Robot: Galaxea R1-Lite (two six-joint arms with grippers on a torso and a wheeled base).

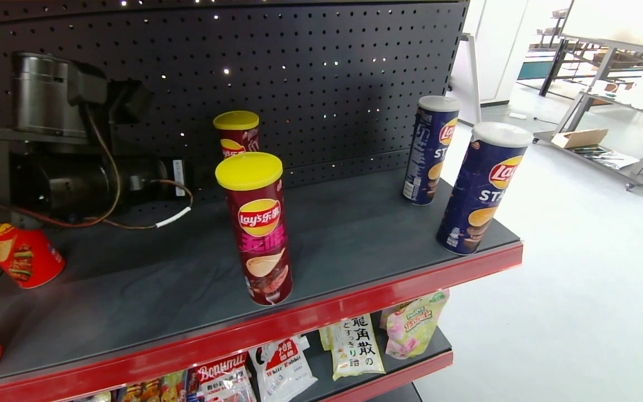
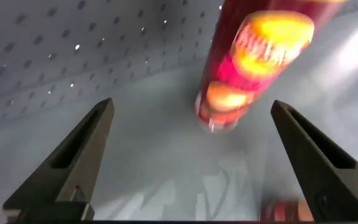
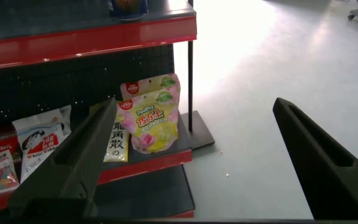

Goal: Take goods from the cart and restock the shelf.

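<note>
Left gripper (image 2: 192, 104) is spread wide and holds nothing, hanging low over the shelf (image 2: 160, 168). Just ahead of it, off toward one finger, stands the red chip can (image 2: 248, 62), clear of both fingers, with the pegboard (image 2: 73, 37) beyond. I judge the can placed, so the sound move is a straight retreat with the fingers apart; so tall and narrow a can would tip at a brush. Right gripper (image 3: 194, 102) is likewise released, with snack bags (image 3: 148, 115) farther off.

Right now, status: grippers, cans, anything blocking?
Left gripper open over the shelf; right gripper open, facing the bags below. Red can upright ahead of left gripper. Nothing between them.
</note>
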